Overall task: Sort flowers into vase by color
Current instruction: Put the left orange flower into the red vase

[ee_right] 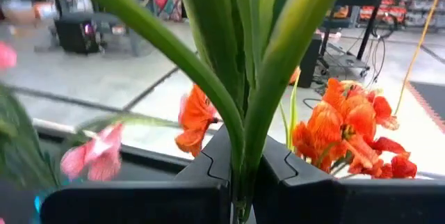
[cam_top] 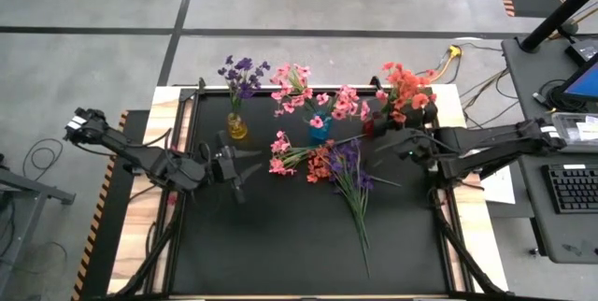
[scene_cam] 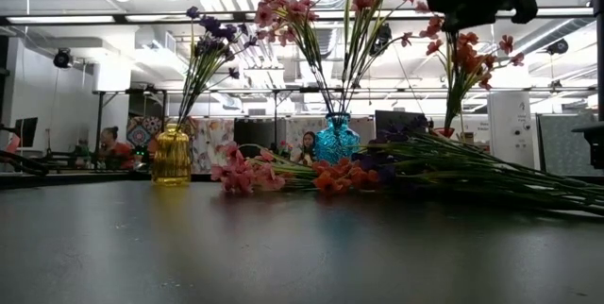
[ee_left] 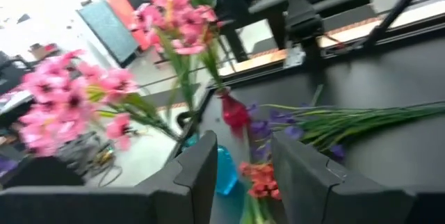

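Observation:
Three vases stand along the far side of the black mat: a yellow vase with purple flowers, a blue vase with pink flowers, and a red vase with coral-red flowers. More sprigs lie in a pile on the mat, pink, coral and purple, the purple ones' stems pointing toward the near edge. My right gripper is beside the red vase and shut on green stems. My left gripper hovers open, left of the pile. My right gripper pinches green stems and leaves of a coral-red sprig between its two fingers, coming level from the table's right, with the fingers across the stems. The stems stand upright, and coral blossoms show beyond the fingers. The stems' lower end is hidden.
The near half of the black mat is bare but for the purple sprigs' stems. Wooden table edges flank the mat. A desk with a keyboard stands to the right. In the low view, people sit in the room behind.

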